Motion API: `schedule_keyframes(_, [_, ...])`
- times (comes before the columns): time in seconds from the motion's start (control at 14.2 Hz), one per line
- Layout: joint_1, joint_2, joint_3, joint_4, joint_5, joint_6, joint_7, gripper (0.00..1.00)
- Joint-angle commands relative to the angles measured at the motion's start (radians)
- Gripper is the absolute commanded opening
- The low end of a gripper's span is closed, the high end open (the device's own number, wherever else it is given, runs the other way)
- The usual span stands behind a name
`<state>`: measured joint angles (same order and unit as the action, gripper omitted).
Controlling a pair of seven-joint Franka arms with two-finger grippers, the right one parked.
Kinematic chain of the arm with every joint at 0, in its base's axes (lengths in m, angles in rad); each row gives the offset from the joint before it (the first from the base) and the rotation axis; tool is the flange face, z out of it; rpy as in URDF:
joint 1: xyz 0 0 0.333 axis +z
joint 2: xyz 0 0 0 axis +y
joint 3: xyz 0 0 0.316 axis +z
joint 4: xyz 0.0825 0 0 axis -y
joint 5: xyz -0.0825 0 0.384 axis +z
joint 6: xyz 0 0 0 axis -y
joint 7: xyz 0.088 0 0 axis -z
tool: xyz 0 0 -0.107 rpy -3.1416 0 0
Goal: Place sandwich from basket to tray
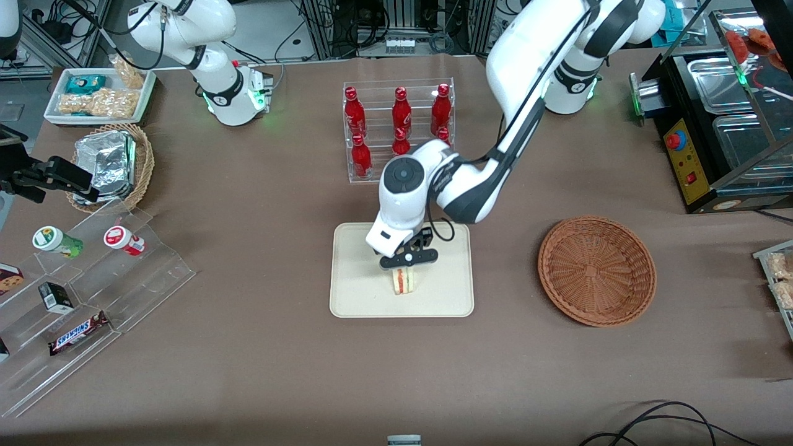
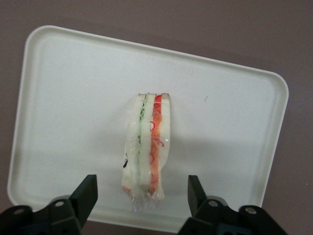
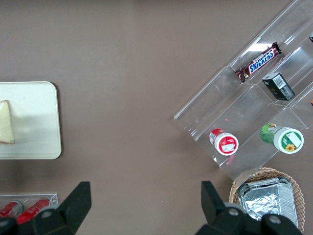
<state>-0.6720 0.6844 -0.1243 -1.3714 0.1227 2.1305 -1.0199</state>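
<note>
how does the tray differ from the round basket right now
The tray is flat, cream and rectangular with rounded corners; the basket is round, reddish-brown woven wicker with sloping sides. The tray holds the sandwich standing on edge, while the basket holds nothing. The gripper hangs over the tray, fingers open either side of the sandwich without touching it; no arm is over the basket. Both rest on the brown table, about equally near the front camera.

Red bottles [image 1: 397,124] in clear rack; Snickers bar [image 1: 78,332] on acrylic steps.
</note>
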Motion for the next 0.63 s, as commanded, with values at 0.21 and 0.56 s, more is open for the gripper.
schedule_keyframes(0.21, [-0.008,-0.274,0.097,-0.06,0.032,-0.306,-0.028,1.0])
schedule_keyframes(0.56, [-0.006,-0.432,0.259,-0.259,-0.015,-0.299,0.051,1.0])
